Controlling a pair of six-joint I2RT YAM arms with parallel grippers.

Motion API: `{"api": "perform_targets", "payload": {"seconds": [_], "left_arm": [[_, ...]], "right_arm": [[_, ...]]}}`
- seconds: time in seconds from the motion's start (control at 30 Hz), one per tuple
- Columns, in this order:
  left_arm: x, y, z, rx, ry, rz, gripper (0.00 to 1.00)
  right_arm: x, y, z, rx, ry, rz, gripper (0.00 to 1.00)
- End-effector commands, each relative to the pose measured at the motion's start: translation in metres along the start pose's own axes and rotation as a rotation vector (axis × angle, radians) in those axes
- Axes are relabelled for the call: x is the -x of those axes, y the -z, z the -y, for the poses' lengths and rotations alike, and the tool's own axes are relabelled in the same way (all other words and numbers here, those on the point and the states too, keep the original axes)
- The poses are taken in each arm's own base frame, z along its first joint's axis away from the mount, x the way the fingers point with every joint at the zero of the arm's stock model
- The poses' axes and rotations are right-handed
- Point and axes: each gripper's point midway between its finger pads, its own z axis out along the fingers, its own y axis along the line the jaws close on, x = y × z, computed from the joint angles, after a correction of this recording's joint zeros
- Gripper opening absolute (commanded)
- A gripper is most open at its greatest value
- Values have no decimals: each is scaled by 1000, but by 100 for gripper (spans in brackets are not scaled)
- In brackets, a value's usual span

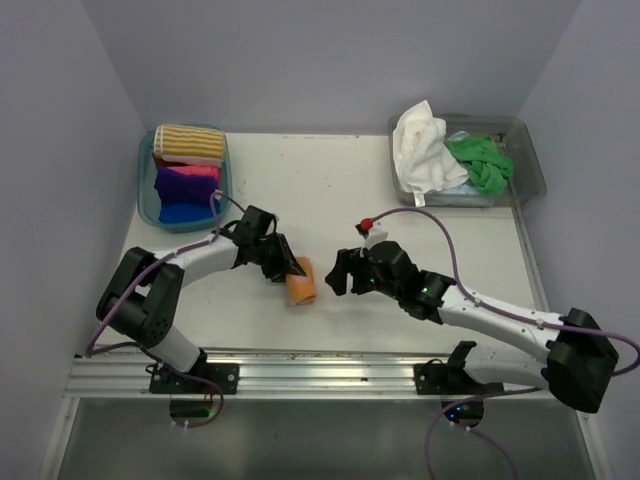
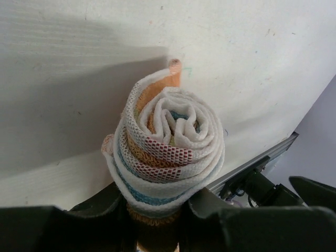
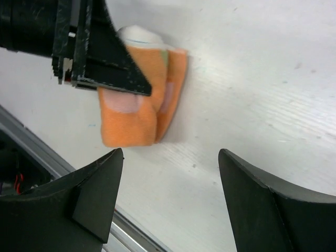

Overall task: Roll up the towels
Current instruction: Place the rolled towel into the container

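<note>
At the table's far left, a teal plastic tub [image 1: 146, 196] holds rolled striped, purple, pink and blue towels [image 1: 186, 180]. Mid-table, the left gripper [image 1: 283, 265] is clamped on a rolled orange cloth towel [image 1: 301, 285] resting on the white tabletop [image 1: 320, 190]. Just right of it, the right gripper [image 1: 338, 272] hangs spread wide, holding nothing. Far right, a clear plastic tub [image 1: 531, 160] holds a crumpled white towel [image 1: 418, 146] and a crumpled green towel [image 1: 483, 164].

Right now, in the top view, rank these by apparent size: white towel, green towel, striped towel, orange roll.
1. white towel
2. green towel and striped towel: too alike to rank
3. orange roll: smallest, though partly hidden by the left pincer
</note>
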Motion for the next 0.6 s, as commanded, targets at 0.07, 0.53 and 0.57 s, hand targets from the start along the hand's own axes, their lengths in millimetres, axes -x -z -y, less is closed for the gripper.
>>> {"api": "perform_targets", "payload": {"seconds": [0.07,0.53,0.57], "left_arm": [[28,34,28,-81,-33,64,0],[155,183,26,-132,30,416,0],[174,203,10,-120,74,478,0]], "right_arm": [[4,29,57,-218,-3,32,77],[5,25,60,-231,-28,22,77],[3,24,60,-227,-28,17,77]]}}
